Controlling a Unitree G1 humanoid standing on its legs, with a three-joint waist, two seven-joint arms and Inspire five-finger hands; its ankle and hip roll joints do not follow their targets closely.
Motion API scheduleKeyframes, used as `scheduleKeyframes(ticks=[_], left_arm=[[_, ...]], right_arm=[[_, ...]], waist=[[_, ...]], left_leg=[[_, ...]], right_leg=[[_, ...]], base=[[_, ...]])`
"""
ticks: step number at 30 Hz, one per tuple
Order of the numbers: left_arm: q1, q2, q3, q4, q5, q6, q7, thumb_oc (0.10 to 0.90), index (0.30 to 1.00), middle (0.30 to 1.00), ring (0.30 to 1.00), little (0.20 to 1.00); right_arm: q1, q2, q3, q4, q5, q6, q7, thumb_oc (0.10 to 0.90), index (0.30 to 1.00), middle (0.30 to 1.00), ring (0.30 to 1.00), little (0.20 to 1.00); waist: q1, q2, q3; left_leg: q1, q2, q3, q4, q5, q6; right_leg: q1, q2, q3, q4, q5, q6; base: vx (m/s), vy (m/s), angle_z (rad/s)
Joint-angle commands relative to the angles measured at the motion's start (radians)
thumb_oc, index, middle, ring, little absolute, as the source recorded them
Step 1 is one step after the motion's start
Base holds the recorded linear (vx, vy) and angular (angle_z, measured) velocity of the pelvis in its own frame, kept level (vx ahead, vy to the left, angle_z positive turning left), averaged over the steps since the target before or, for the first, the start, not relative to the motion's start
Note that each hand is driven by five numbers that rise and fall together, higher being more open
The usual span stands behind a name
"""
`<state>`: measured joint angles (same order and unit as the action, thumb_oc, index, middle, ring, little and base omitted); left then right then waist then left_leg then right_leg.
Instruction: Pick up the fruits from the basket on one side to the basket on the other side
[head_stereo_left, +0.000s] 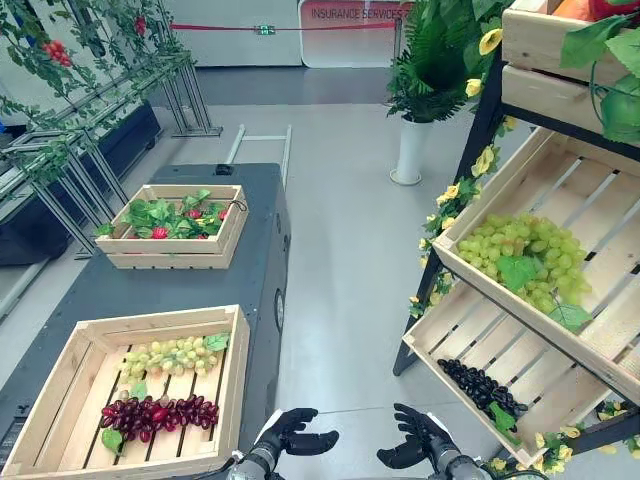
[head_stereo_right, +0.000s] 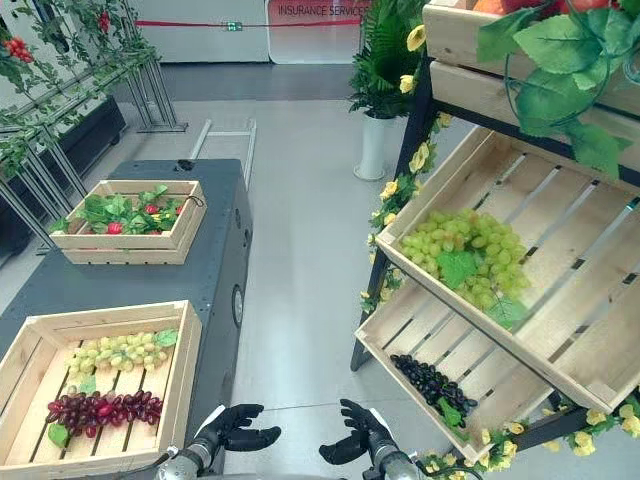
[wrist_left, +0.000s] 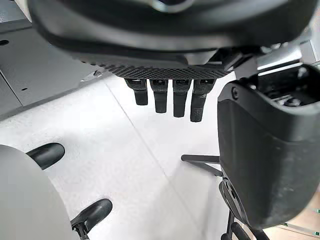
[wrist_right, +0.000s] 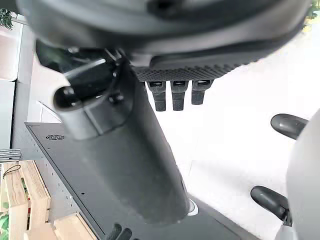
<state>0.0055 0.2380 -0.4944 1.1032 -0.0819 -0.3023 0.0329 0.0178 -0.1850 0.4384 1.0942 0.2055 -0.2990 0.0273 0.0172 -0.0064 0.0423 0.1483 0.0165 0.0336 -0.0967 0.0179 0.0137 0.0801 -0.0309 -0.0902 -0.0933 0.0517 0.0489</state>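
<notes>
Both hands sat low in front of me over the smooth pale floor (head_stereo_left: 340, 260), holding nothing: the left hand (head_stereo_left: 285, 428) had its dark fingers loosely extended with the thumb out to the side, and the right hand (head_stereo_left: 425, 438) mirrored it, relaxed and unclenched. On the matte dark-grey table (head_stereo_left: 140, 285) to my left stood the near crate (head_stereo_left: 160, 319) of pale slatted wood, and in it lay a bunch of green grapes (head_stereo_left: 170, 356) and, just beside it, a bunch of glossy red grapes (head_stereo_left: 155, 413) with small leaves. Farther back on the same table was a smaller wooden crate (head_stereo_left: 170, 259) of crinkled green leaves and red fruit. To my right, a black-framed rack carried tilted slatted crates – the middle crate (head_stereo_left: 620, 250) held a rounded heap of green grapes (head_stereo_left: 520, 255), and the lower crate (head_stereo_left: 480, 330) a narrow cluster of black grapes (head_stereo_left: 480, 387).
</notes>
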Motion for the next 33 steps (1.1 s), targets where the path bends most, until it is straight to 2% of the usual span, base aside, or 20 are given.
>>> scheduleKeyframes(ticks=[1,5,12,18,22,26,27,30,33], left_arm=[[-0.115,-0.051,0.003,0.051,0.025,-0.082,0.004,0.800,0.900,0.900,0.900,0.900],[-0.116,-0.052,-0.001,0.049,-0.020,-0.064,-0.061,0.800,0.900,0.900,0.900,0.900],[-0.119,-0.046,-0.039,0.043,0.038,-0.068,-0.077,0.800,0.900,0.900,0.900,0.900],[-0.127,-0.035,-0.052,0.021,0.042,-0.126,-0.038,0.800,0.900,0.900,0.900,0.900],[-0.138,-0.006,-0.066,-0.053,0.132,-0.214,0.013,0.800,0.900,0.900,0.900,0.900],[-0.157,0.017,-0.086,-0.137,0.173,-0.261,0.088,0.800,0.900,0.900,0.900,0.900],[-0.168,0.028,-0.075,-0.169,0.171,-0.275,0.153,0.800,0.900,0.900,0.900,0.900],[-0.178,0.069,-0.003,-0.272,0.094,-0.276,0.228,0.800,0.900,0.900,0.900,0.900],[-0.165,0.110,0.073,-0.347,0.175,-0.324,0.362,0.800,0.900,0.900,0.900,0.900]], right_arm=[[-0.104,-0.001,-0.037,-0.008,0.061,-0.109,0.021,0.800,0.900,0.900,0.900,0.900],[-0.107,-0.002,-0.034,-0.010,0.058,-0.109,0.025,0.800,0.900,0.900,0.900,0.900],[-0.113,-0.002,-0.026,-0.019,0.044,-0.098,0.037,0.800,0.900,0.900,0.900,0.900],[-0.116,-0.005,-0.022,-0.023,0.046,-0.086,0.032,0.800,0.900,0.900,0.900,0.900],[-0.114,-0.011,-0.015,-0.046,0.051,-0.069,0.028,0.800,0.900,0.900,0.900,0.900],[-0.117,-0.022,-0.006,-0.065,0.065,-0.060,0.027,0.800,0.900,0.900,0.900,0.900],[-0.119,-0.029,-0.008,-0.076,0.079,-0.055,0.022,0.800,0.900,0.900,0.900,0.900],[-0.118,-0.046,-0.021,-0.122,0.111,-0.031,0.004,0.800,0.900,0.900,0.900,0.900],[-0.102,-0.061,-0.046,-0.157,0.121,-0.023,-0.005,0.800,0.900,0.900,0.900,0.900]], waist=[[-0.006,-0.009,0.041],[-0.008,-0.007,0.045],[-0.013,-0.002,0.050],[-0.012,0.003,0.056],[-0.006,0.007,0.063],[-0.003,0.011,0.069],[-0.001,0.013,0.072],[0.009,0.018,0.082],[0.021,0.019,0.089]], left_leg=[[-0.002,-0.079,-0.006,0.009,-0.071,0.041],[-0.001,-0.078,-0.003,0.009,-0.072,0.041],[0.002,-0.076,0.001,0.009,-0.075,0.041],[-0.001,-0.076,0.001,0.009,-0.072,0.040],[-0.008,-0.077,-0.003,0.009,-0.068,0.039],[-0.015,-0.078,-0.009,0.009,-0.063,0.037],[-0.017,-0.079,-0.013,0.009,-0.060,0.036],[-0.026,-0.083,-0.022,0.009,-0.054,0.037],[-0.035,-0.086,-0.031,0.009,-0.048,0.037]], right_leg=[[0.061,0.020,-0.039,0.006,-0.049,-0.009],[0.062,0.020,-0.037,0.006,-0.050,-0.009],[0.062,0.020,-0.032,0.006,-0.049,-0.008],[0.060,0.017,-0.033,0.006,-0.049,-0.007],[0.055,0.014,-0.039,0.006,-0.047,-0.009],[0.049,0.012,-0.045,0.006,-0.045,-0.009],[0.049,0.010,-0.048,0.006,-0.045,-0.009],[0.044,0.006,-0.059,0.006,-0.045,-0.012],[0.042,0.002,-0.072,0.006,-0.046,-0.017]], base=[[-0.17,0.056,0.04],[0.00,0.000,0.00],[0.00,0.000,0.00],[0.00,0.000,0.00],[0.00,0.000,0.00],[0.00,0.000,0.00],[0.00,0.000,0.00],[-0.04,0.025,0.02],[-0.03,0.019,0.10]])
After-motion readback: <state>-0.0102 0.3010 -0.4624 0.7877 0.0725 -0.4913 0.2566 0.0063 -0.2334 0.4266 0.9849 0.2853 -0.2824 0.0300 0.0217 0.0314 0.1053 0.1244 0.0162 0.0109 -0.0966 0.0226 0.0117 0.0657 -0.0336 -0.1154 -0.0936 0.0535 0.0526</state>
